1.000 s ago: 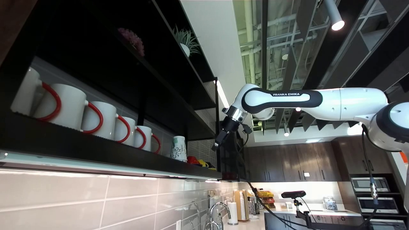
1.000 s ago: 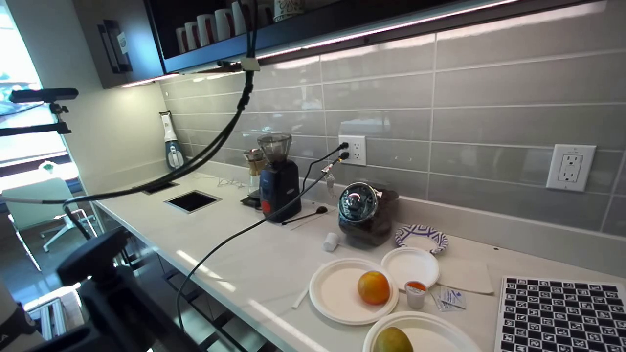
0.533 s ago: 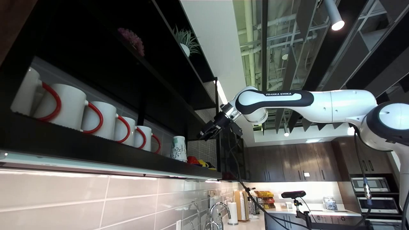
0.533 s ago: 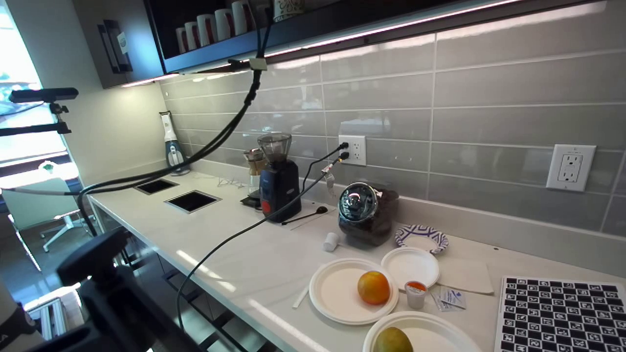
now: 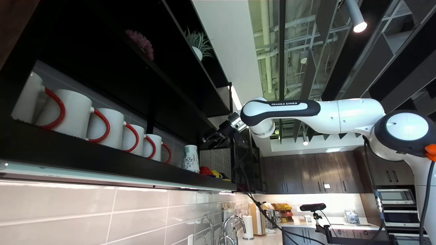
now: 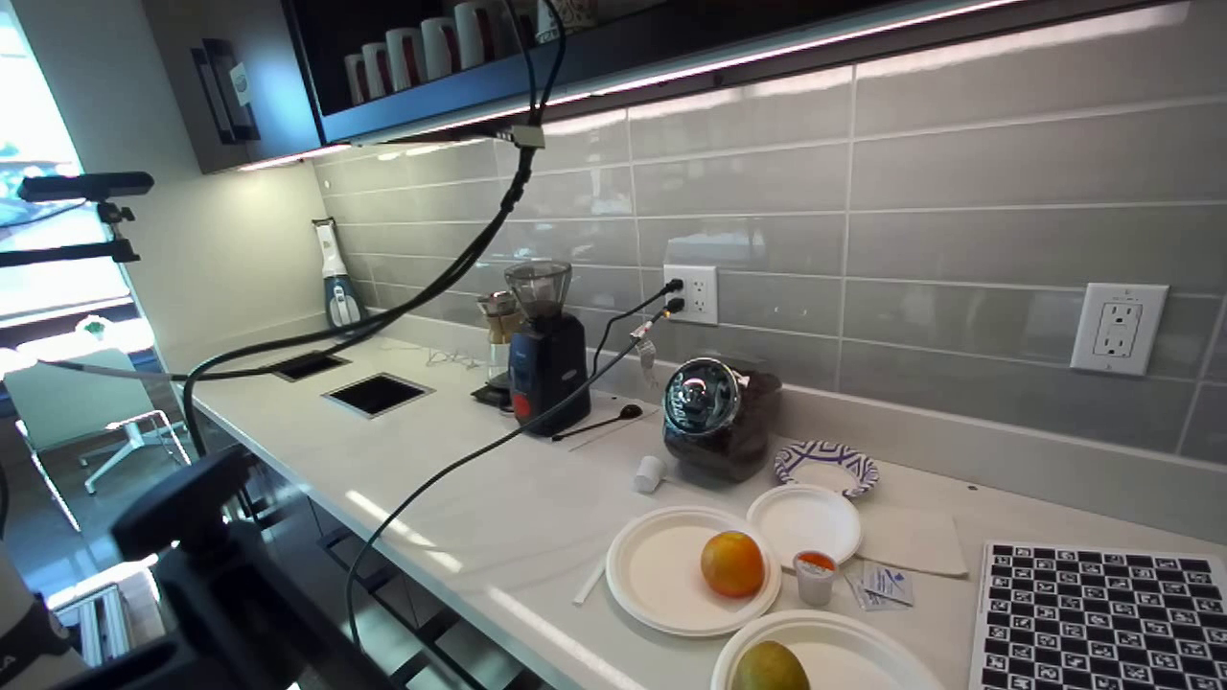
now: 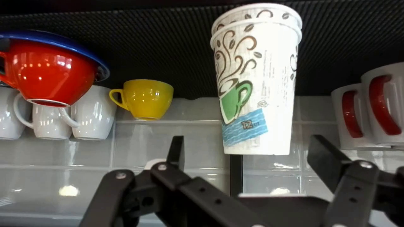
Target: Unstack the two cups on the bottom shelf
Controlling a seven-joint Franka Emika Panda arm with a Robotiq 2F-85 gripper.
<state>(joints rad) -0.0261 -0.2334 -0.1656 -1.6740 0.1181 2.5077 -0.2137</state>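
Observation:
Two white paper cups (image 7: 258, 88), nested and printed with a green mug and brown swirls, stand rim-down on the dark bottom shelf (image 5: 102, 156). The wrist picture is upside down, and both rims show at its top. The stack also shows in both exterior views (image 5: 190, 158) (image 6: 567, 17), partly behind a cable in one of them. My gripper (image 5: 207, 143) is up and to the right of the stack in an exterior view. In the wrist view my gripper (image 7: 246, 143) is open and empty; its fingers (image 7: 176, 153) frame the cups' closed end without visible contact.
White mugs with red handles (image 5: 71, 112) stand in a row beside the stack. A red cup (image 7: 53, 72), a yellow cup (image 7: 145, 97) and plain white mugs (image 7: 94, 113) are on the other side. A dark upper board (image 5: 184, 105) is overhead. Cables (image 6: 460, 259) hang from the arm.
In an exterior view, the arm and gripper have moved left, closer to the shelf and the paper cups, and the gripper has tilted flatter. The hanging cables have swung along. The cups have not moved.

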